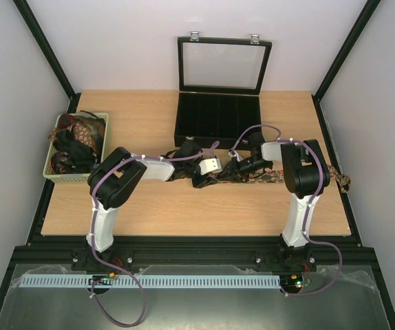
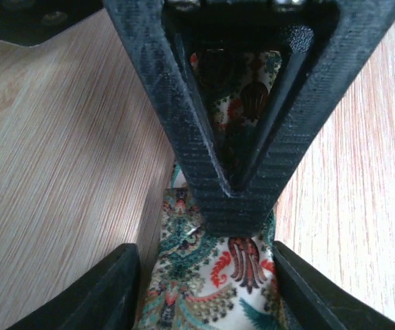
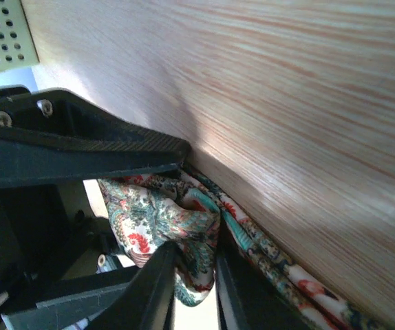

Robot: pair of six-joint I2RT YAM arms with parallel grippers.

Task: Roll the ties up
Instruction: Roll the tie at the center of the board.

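A paisley tie (image 1: 274, 177) in white, teal and red lies across the middle of the table, and its far end hangs over the right edge. Both grippers meet over its left end. In the left wrist view the tie (image 2: 204, 275) lies flat between the fingers (image 2: 108, 292) of my left gripper (image 2: 208, 295). These stand apart, one on each side. My right gripper (image 3: 197, 275) pinches a bunched fold of the tie (image 3: 156, 213) between nearly closed fingers (image 3: 153, 289). In the top view the left gripper (image 1: 223, 173) and right gripper (image 1: 240, 169) almost touch.
A pale green basket (image 1: 51, 173) at the table's left holds more ties (image 1: 77, 141) in a heap. A black compartmented case (image 1: 218, 117) stands at the back, its glass lid (image 1: 223, 65) raised. The right gripper's black body (image 2: 239, 137) covers the upper middle of the left wrist view.
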